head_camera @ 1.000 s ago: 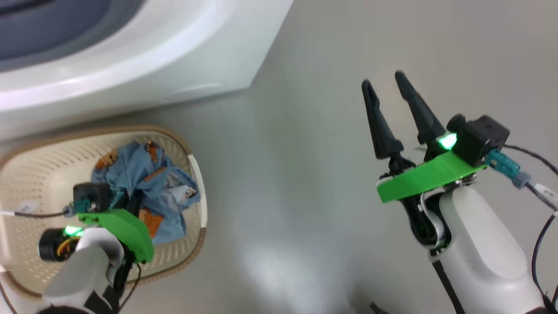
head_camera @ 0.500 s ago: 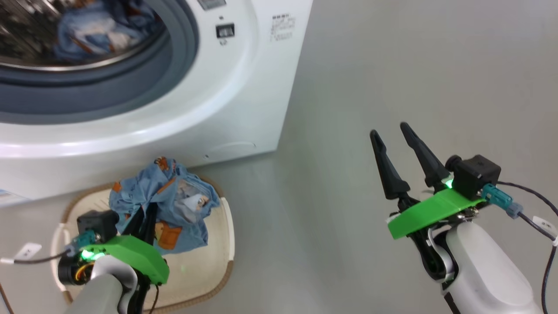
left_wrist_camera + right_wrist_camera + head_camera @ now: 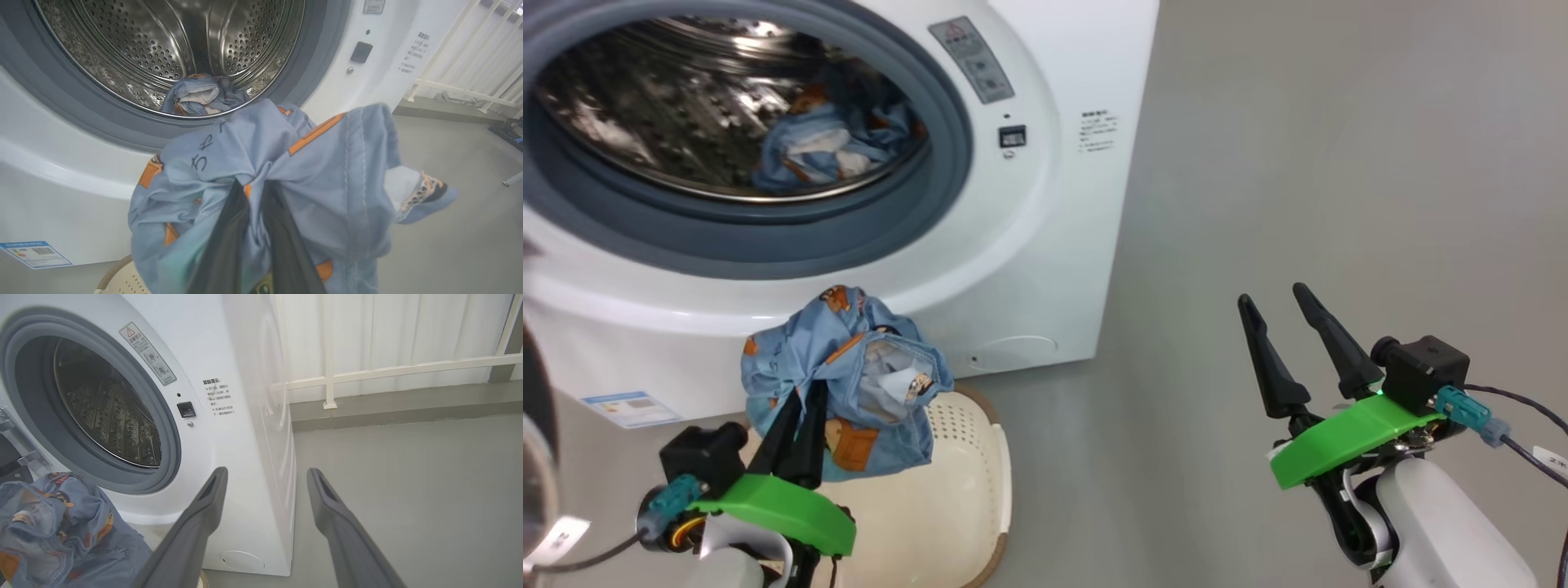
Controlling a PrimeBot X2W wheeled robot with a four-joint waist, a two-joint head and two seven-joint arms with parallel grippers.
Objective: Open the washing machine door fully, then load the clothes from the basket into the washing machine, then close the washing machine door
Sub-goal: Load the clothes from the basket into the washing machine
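Now our left claw (image 3: 805, 400) is pinched on the clothes (image 3: 849, 376), the basket (image 3: 964, 490) beneath it and the washing machine (image 3: 1045, 245) ahead; we fear loose folds drooping off the claw may snag the gasket (image 3: 952, 163) and slip free. Our right claw (image 3: 1272, 294) gapes wide, empty

Light-blue clothes (image 3: 800, 359) with orange patches — white washing machine (image 3: 1062, 245).

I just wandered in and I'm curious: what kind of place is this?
Probably a laundry corner, maybe a balcony: a big white front-loading washing machine with light-blue bear-print clothes in its steel drum, a cream perforated plastic basket on the grey floor, and a white railing.
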